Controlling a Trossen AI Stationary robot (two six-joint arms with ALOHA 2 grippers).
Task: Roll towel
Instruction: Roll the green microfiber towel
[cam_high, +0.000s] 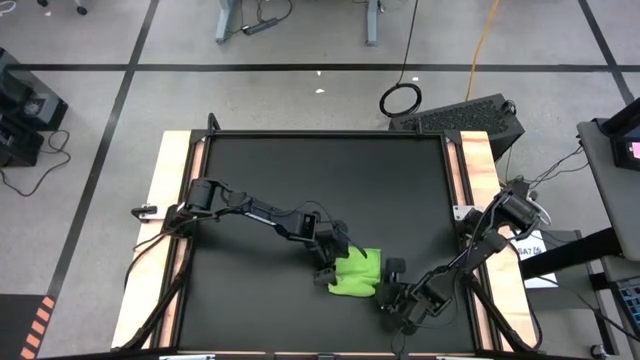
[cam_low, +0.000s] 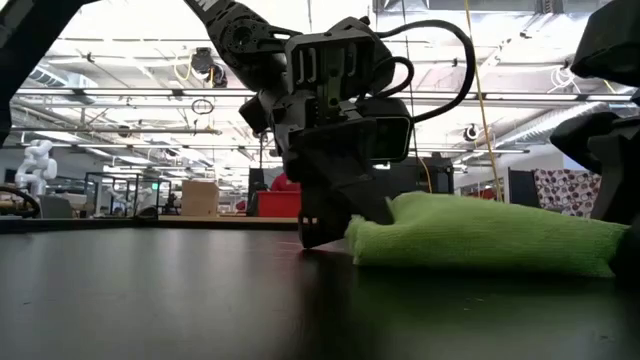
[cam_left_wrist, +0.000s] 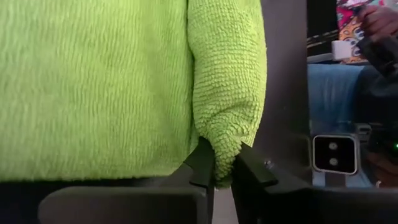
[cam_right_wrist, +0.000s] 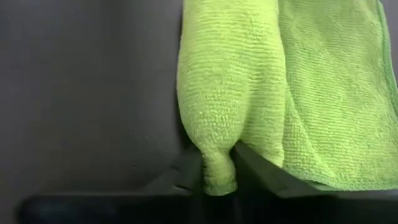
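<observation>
The lime-green towel (cam_high: 356, 272) lies on the black table top near the front edge, partly rolled. A thick roll (cam_left_wrist: 227, 81) runs along one side and a flat part (cam_left_wrist: 93, 87) lies beside it. The roll also shows in the right wrist view (cam_right_wrist: 227, 81), next to the flat part (cam_right_wrist: 336, 93). My left gripper (cam_high: 334, 262) is shut on the towel's left end and shows in the low view (cam_low: 325, 235). My right gripper (cam_high: 392, 287) is shut on the towel's right end. My left gripper pinches the roll's left end (cam_left_wrist: 224, 163) between its two fingers (cam_left_wrist: 202, 165). The fingers come low from the table's left and lie along the roll. The roll rests on the table. The end bunches to a narrow tip between the fingers. My right gripper pinches the roll's right end (cam_right_wrist: 217, 167) between its two fingers (cam_right_wrist: 261, 171). The fingers come low from the table's right and lie along the roll. The roll rests on the table, and its end narrows to a tip between the fingers.
The black table top (cam_high: 300, 180) stretches bare behind the towel, with wooden rails on the left (cam_high: 160, 200) and right (cam_high: 478, 160). A person sits beyond the table's front edge. The table's front edge is close to both grippers.
</observation>
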